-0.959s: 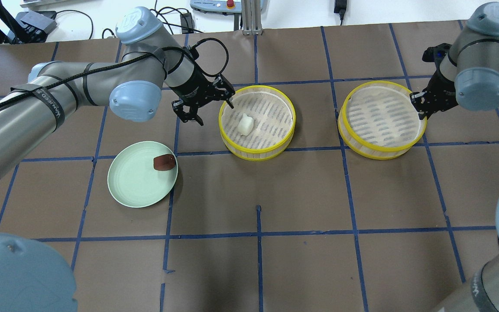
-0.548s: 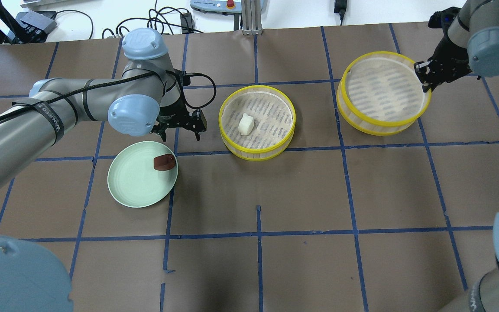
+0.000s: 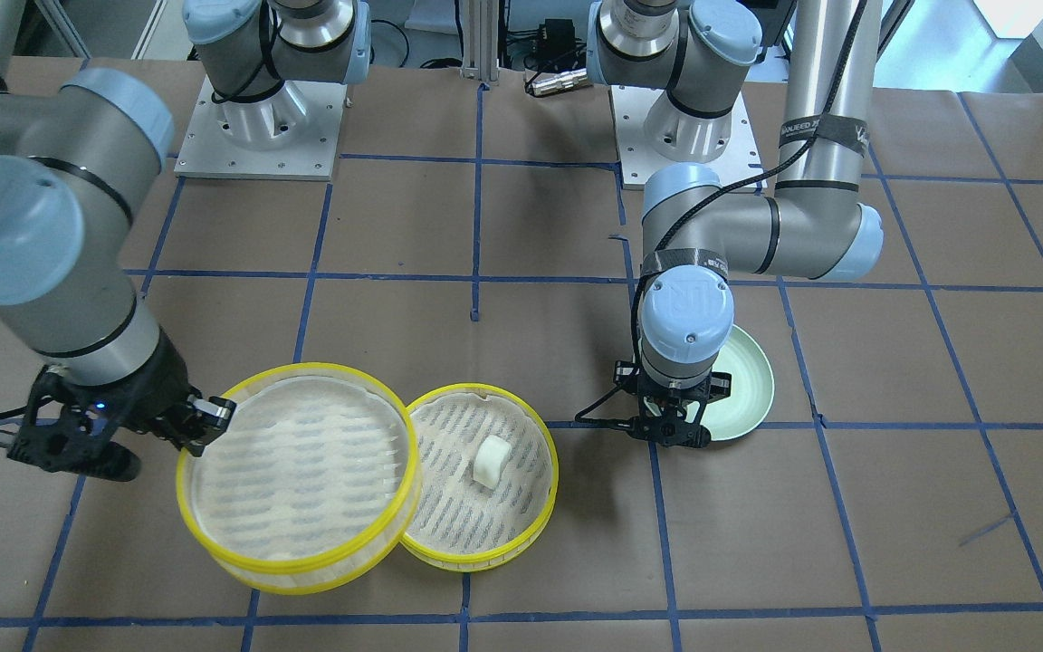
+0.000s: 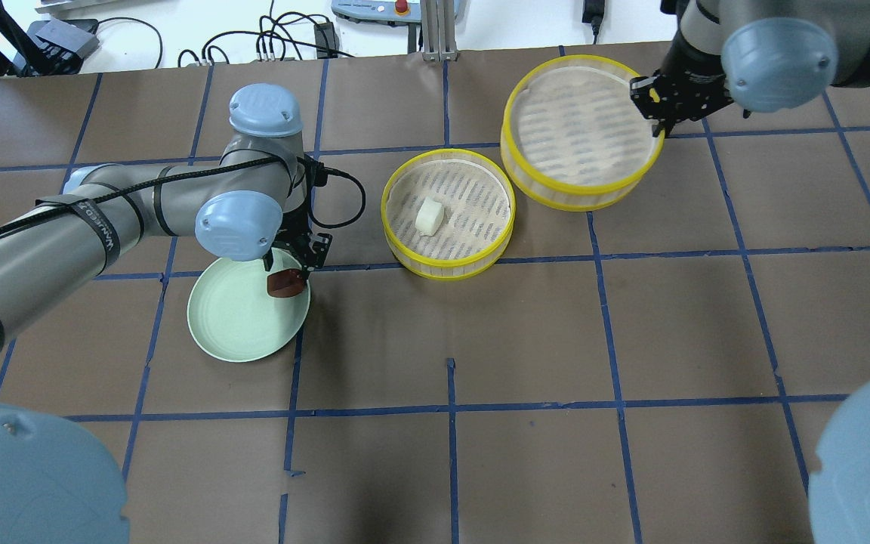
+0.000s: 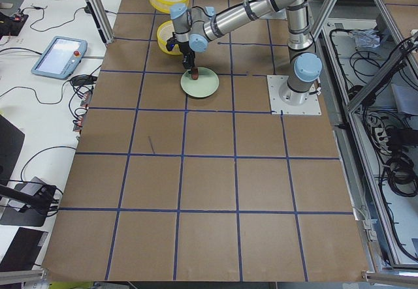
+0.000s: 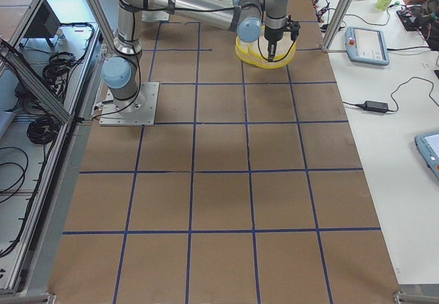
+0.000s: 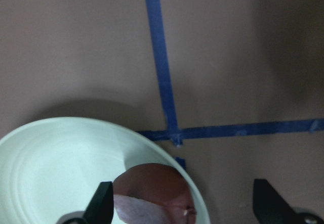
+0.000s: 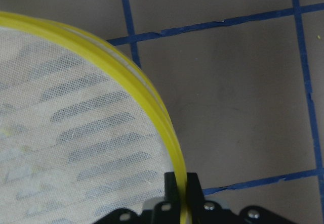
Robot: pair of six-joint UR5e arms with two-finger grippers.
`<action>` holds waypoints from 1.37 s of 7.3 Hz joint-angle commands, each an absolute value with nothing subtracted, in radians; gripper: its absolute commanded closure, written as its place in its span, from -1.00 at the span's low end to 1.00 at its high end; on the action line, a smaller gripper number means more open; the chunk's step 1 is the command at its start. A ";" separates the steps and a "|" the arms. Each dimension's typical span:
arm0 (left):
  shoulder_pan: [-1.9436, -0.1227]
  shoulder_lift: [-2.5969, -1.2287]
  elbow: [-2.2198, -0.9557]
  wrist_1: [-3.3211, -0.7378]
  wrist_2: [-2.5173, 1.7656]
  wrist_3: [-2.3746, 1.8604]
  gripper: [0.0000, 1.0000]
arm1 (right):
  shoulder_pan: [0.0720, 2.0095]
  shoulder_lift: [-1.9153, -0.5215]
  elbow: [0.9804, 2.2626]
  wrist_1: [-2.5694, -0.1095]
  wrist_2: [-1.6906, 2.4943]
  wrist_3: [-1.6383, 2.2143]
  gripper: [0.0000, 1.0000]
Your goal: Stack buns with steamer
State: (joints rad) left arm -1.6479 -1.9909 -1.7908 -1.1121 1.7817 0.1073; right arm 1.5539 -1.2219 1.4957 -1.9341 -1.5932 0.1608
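Observation:
The white bun (image 4: 429, 215) lies in a yellow-rimmed steamer tray (image 4: 480, 261) resting on the table; the bun also shows in the front view (image 3: 490, 460). The reddish-brown bun (image 4: 284, 282) lies at the right edge of a pale green plate (image 4: 231, 321). My left gripper (image 4: 291, 261) hangs open just over it, and in the left wrist view its fingers (image 7: 101, 206) straddle the bun (image 7: 152, 183). My right gripper (image 4: 650, 102) is shut on the rim of a second, empty steamer tray (image 4: 582, 128) and holds it off the table, tilted, beside the first tray. The right wrist view shows the pinched rim (image 8: 152, 97).
Brown paper with blue tape lines covers the table (image 4: 450, 340). In the front view the held tray (image 3: 295, 475) overlaps the edge of the resting tray (image 3: 535, 507). Cables and a pendant lie beyond the far table edge (image 4: 405, 30).
My left gripper moved from the first tray's rim to over the brown bun on the plate. My right gripper lifted the second tray and carried it left toward the first tray.

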 commanded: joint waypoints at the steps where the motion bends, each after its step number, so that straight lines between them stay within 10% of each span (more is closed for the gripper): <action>1: -1.646 -1.983 -1.792 -1.112 1.786 0.109 0.98 | 1.632 -1.215 1.505 -1.867 -1.627 0.324 0.93; 10: -1.488 -1.928 -1.542 -1.394 0.888 -0.430 0.98 | 1.782 -1.129 1.496 -1.890 -1.589 0.531 0.92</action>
